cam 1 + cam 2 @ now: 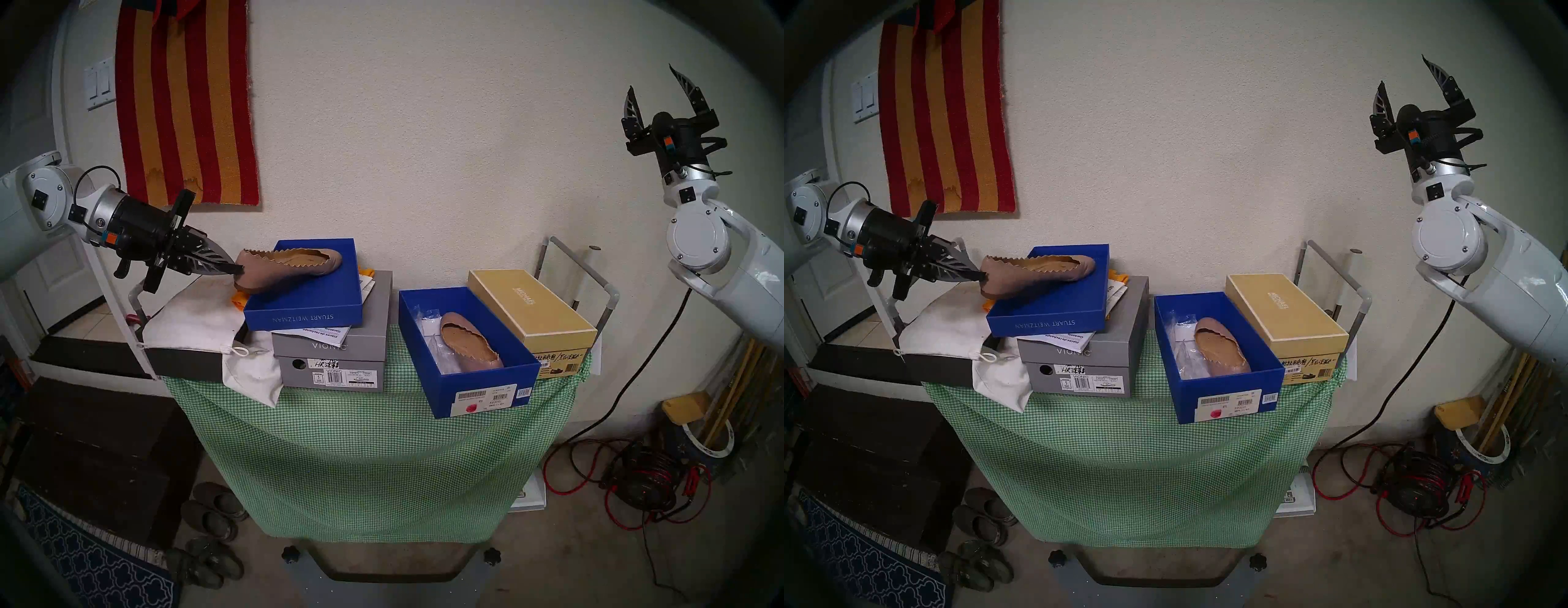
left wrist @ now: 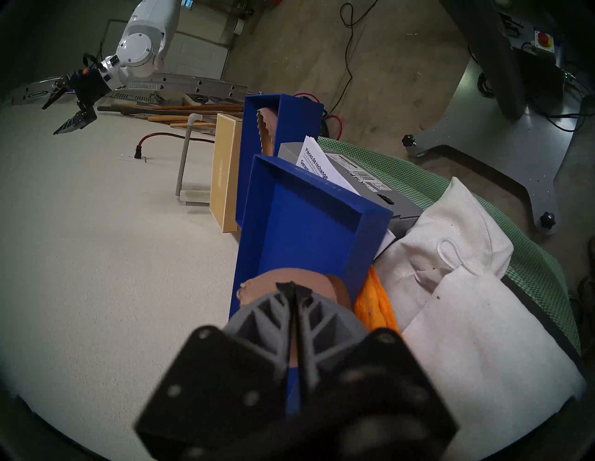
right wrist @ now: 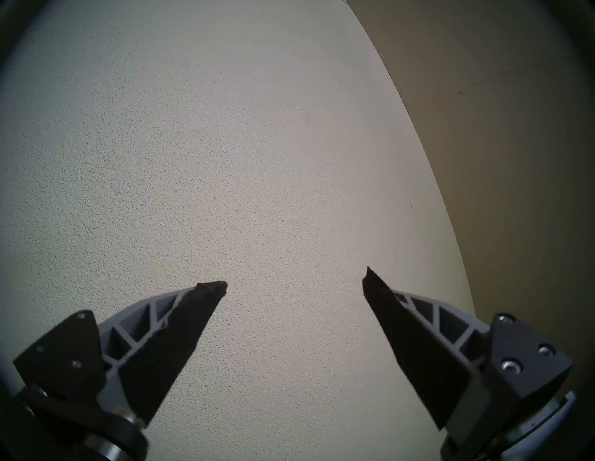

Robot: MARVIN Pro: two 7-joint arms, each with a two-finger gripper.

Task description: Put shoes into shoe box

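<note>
- One beige-pink flat (image 1: 471, 344) lies inside the deep blue shoe box (image 1: 483, 382), heel toward the front end that carries the white barcode labels and the pink round sticker, with clear plastic wrap (image 1: 428, 327) beside it in the box.
- The other flat (image 1: 288, 265) is outside the box, lying across the shallow blue STUART WEITZMAN lid (image 1: 305, 303), toe pointing right and heel hanging past the lid's left edge.
- The left gripper (image 1: 235, 268) comes in from the left, angled slightly downward, and its two fingers are pinched together on the heel of that flat; in the left wrist view the fingertips (image 2: 291, 286) meet right at the heel's back.
- The lid rests on loose papers (image 1: 326, 333) atop the gray VIONIC box (image 1: 335, 361), just left of the shoe box.
- A tan box (image 1: 534, 310) sits against the shoe box's right side.
- A white cloth bag (image 1: 195, 318) lies over a dark box (image 1: 186, 365) left of the gray one, and an orange cloth (image 2: 376, 305) shows beside the lid.
- All of this stands on a table covered with a green checked cloth (image 1: 360, 458).
- The right gripper (image 1: 657, 93) is raised well off to the right, pointing upward at the wall, its fingers spread wide with nothing between them.
</note>
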